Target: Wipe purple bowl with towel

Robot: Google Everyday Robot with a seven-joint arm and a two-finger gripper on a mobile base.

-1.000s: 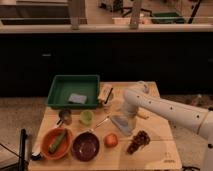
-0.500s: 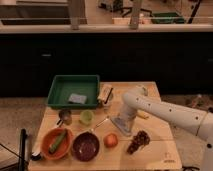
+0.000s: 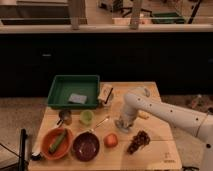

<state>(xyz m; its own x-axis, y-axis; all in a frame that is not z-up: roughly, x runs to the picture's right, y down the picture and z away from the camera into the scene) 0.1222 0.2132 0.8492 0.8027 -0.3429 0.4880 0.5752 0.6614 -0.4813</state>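
Reaching down from the right, the tool [image 3: 122, 121] sat low at the middle of the desk [image 3: 159, 131], on or just above a greyish towel [image 3: 120, 125]; it was closing on the cloth, though how wide it stood could not be told. The purple bowl [image 3: 86, 146] lay apart from it near the front edge, close between an orange bowl [image 3: 46, 143] and a round orange fruit [image 3: 111, 140]. Bare board lay open toward the right edge, while a green tray [image 3: 62, 92] filled the back left corner.
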